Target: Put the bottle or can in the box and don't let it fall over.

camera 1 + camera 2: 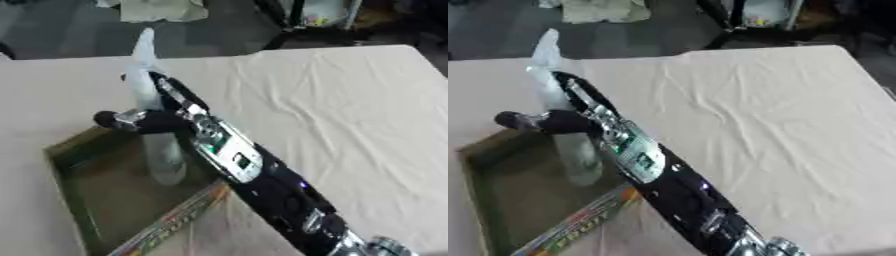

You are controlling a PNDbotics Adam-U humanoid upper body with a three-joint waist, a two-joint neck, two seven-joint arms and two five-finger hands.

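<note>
A tall clear bottle point(164, 162) stands upright with its base inside the open cardboard box point(63, 170), near the box's far right side. Its pale top point(143, 47) rises well above the box. My right hand point(162, 121) comes in from the lower right on a long black and silver arm point(262, 185). The thumb point(112, 119) crosses the front of the bottle's middle and the fingers point(171, 90) lie along its right side, so the hand is open around the bottle. The left hand shows in no view.
The box has an olive-brown inside and a colourfully printed flap point(179, 217) at its near right edge. A wrinkled white cloth point(350, 110) covers the table. Beyond the far edge are dark floor, a black stand point(289, 20) and pale clutter point(162, 10).
</note>
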